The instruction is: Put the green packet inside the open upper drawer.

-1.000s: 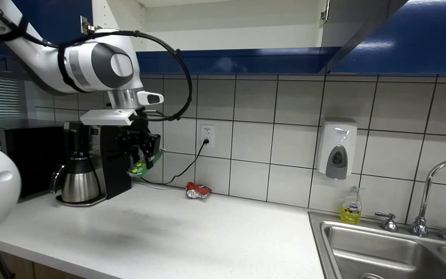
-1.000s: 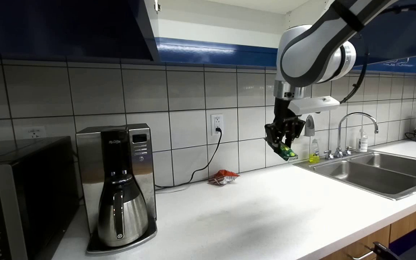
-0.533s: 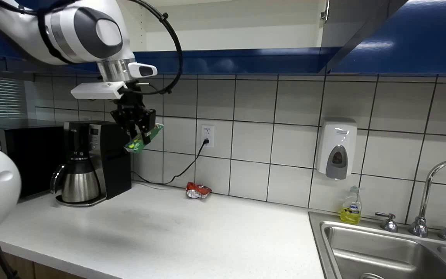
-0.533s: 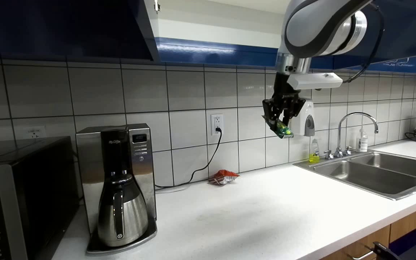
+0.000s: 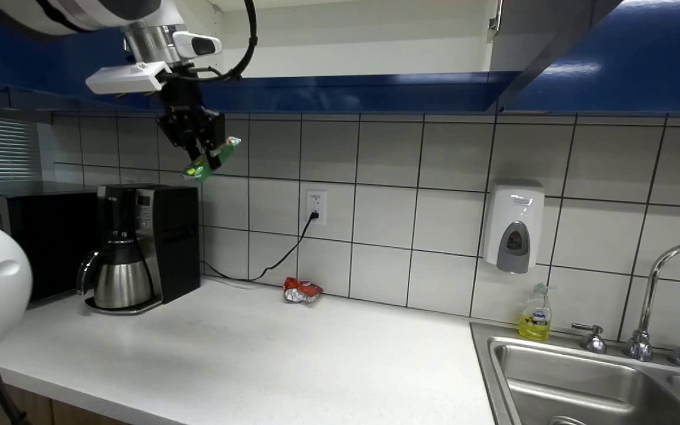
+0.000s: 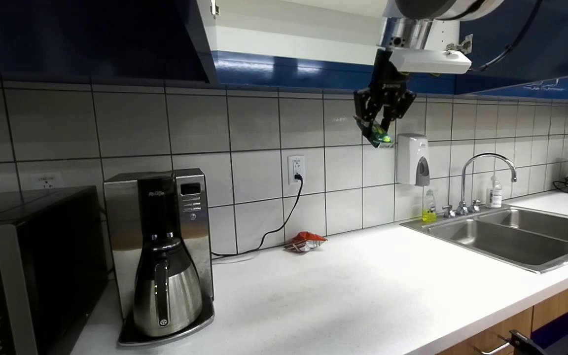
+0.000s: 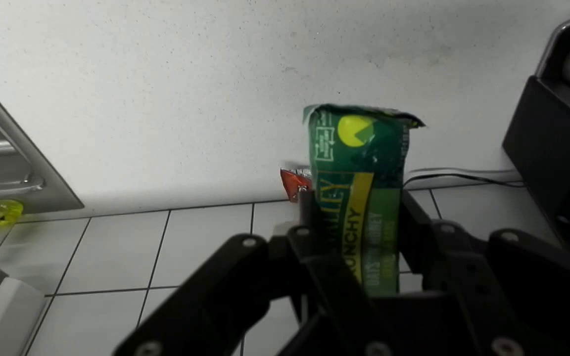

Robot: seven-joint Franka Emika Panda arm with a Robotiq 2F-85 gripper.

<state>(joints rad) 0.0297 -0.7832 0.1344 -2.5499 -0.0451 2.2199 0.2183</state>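
The green packet (image 7: 359, 148) is a bright-green wrapped bar with yellow print. My gripper (image 7: 356, 198) is shut on it, with a finger against each side and the packet sticking out past the fingertips. In both exterior views the packet (image 5: 198, 171) (image 6: 380, 138) hangs tilted in the gripper (image 5: 207, 159) (image 6: 377, 130), high above the counter in front of the tiled wall. The open upper drawer is the overhead cabinet (image 5: 352, 50) (image 6: 299, 34) with a pale interior and a blue lower edge. The packet appears below that edge in both exterior views. The cabinet is out of the wrist view.
Opened blue cabinet doors (image 5: 611, 65) (image 6: 87, 39) flank the compartment. A coffee maker (image 5: 121, 277) and a microwave (image 6: 42, 261) stand on the counter. A red wrapper (image 6: 304, 242) lies by the wall. A soap dispenser (image 5: 514, 227) hangs near the sink (image 6: 501, 241).
The arm has risen steadily, carrying the green packet upward from low over the counter to just under the cabinet's blue edge in the pictures. The grip on the packet looks unchanged.
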